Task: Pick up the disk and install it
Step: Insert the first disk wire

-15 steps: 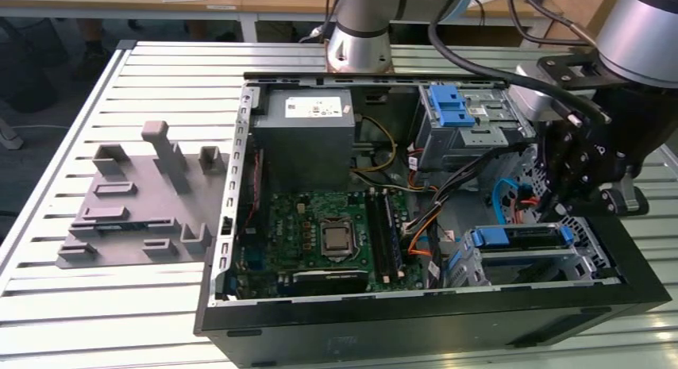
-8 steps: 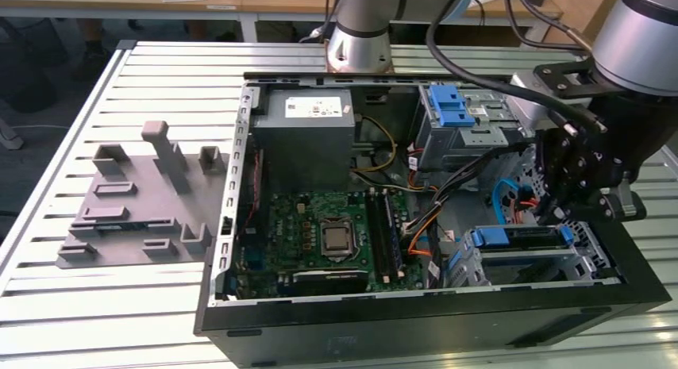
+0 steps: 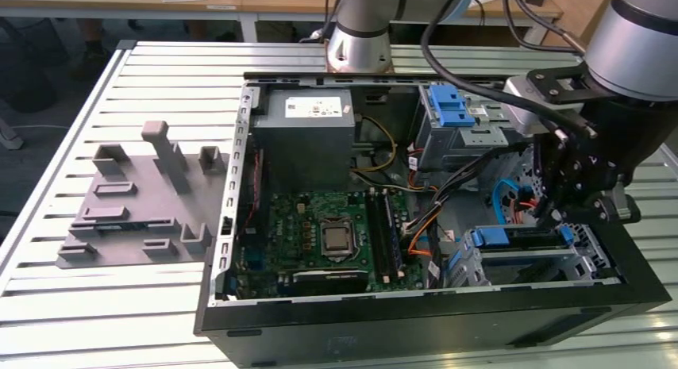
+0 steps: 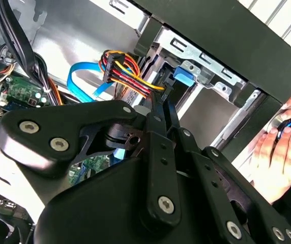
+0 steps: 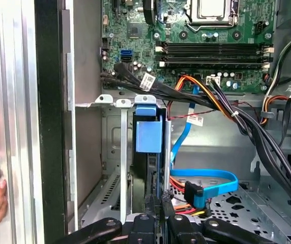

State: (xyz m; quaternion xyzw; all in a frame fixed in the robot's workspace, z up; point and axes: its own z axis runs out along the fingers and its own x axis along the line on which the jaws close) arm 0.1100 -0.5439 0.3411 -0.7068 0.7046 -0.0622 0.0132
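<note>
Case: open black computer case lying on the slatted bench, centre to right of the exterior view.
Arm: reaches in from the upper right of the exterior view; pincer hangs over the lower-right drive cage.
Pincer state: fingers drawn close together, holding nothing, against the thin edge of the disk; in the first wrist view the fingers meet at the lower centre, pressed on that edge.
Disk: stands on edge in the cage slot, blue carrier end showing; lower right of the exterior view, centre of the first wrist view, upper centre of the second wrist view.
Cables: blue flat cable loops just beside the disk, lower centre-right of the first wrist view; red-yellow-orange bundle in the upper centre of the second wrist view, near the disk.
Motherboard: centre of the exterior view, well apart from the pincer.
Grey fixture: on the bench, left of the exterior view, outside the case.
Hand: a person's hand at the right edge of the second wrist view, outside the case wall, touching a small dark object.
</note>
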